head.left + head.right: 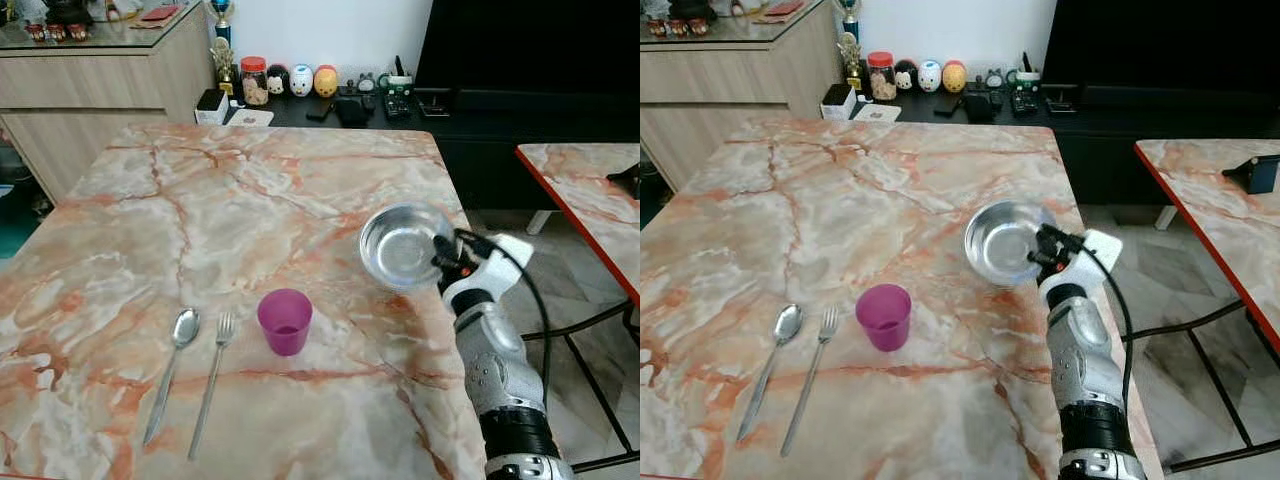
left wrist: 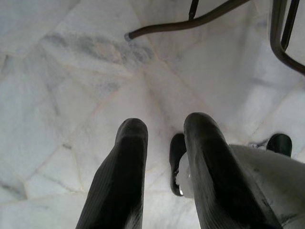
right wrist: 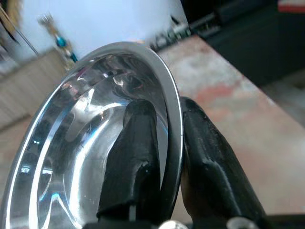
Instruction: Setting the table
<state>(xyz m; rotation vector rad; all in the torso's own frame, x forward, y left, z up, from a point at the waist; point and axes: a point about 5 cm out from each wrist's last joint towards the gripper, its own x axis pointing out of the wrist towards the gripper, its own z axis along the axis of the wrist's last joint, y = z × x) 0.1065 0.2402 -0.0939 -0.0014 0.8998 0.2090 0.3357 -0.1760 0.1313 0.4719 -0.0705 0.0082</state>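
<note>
A shiny steel bowl (image 1: 400,245) hangs tilted over the right part of the marble table (image 1: 200,200), its rim pinched by my right gripper (image 1: 443,255), which is shut on it. The wrist view has one black finger inside the bowl (image 3: 95,157) and one outside its rim. To the bowl's left a purple cup (image 1: 285,320) stands upright. Left of the cup lie a fork (image 1: 212,380) and a spoon (image 1: 172,365), side by side. My left gripper (image 2: 164,157) hangs over the pale floor with a narrow gap between its fingers and nothing in them.
A second marble table with a red edge (image 1: 590,200) stands to the right across a gap of tiled floor. Behind are a dark TV cabinet (image 1: 400,105) with small figurines and a jar, and a wooden sideboard (image 1: 90,80). Chair legs (image 2: 200,19) cross the floor.
</note>
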